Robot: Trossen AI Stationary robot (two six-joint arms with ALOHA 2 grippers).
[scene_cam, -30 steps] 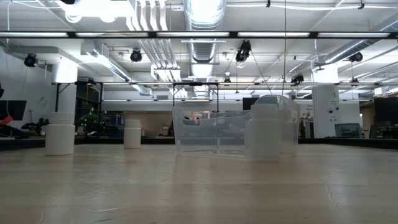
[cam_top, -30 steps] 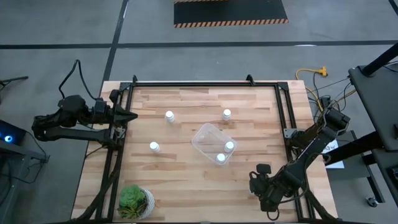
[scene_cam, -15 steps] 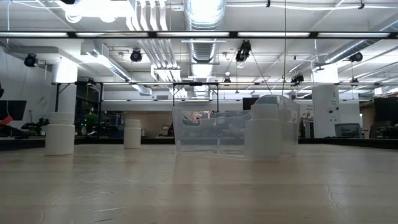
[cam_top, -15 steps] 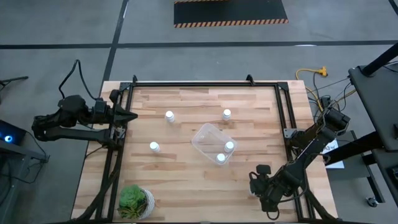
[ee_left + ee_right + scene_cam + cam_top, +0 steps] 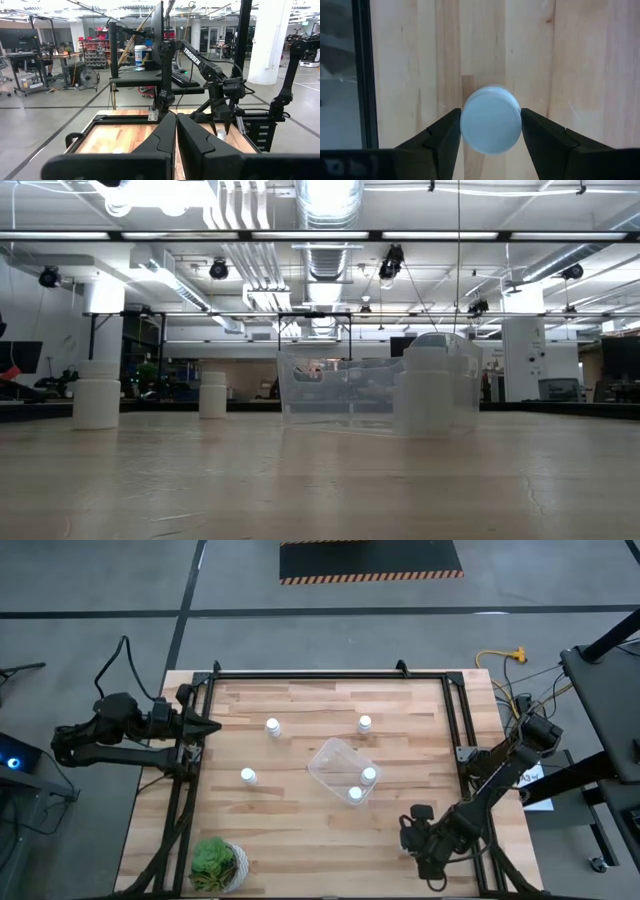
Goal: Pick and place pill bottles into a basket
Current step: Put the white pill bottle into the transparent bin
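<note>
I have a pill bottle (image 5: pixel 491 125) between the open fingers of my right gripper (image 5: pixel 490 131) over the desk's (image 5: pixel 300 830) near right corner; my left gripper (image 5: pixel 205 726) is resting clenched at the left edge. The basket (image 5: pixel 334 765) is sitting mid-desk.

We see white pill bottles (image 5: pixel 272 726) on a light brown wooden table (image 5: pixel 300 820), a clear basket (image 5: pixel 336 762), a green plant (image 5: pixel 212 860) and black arms.
</note>
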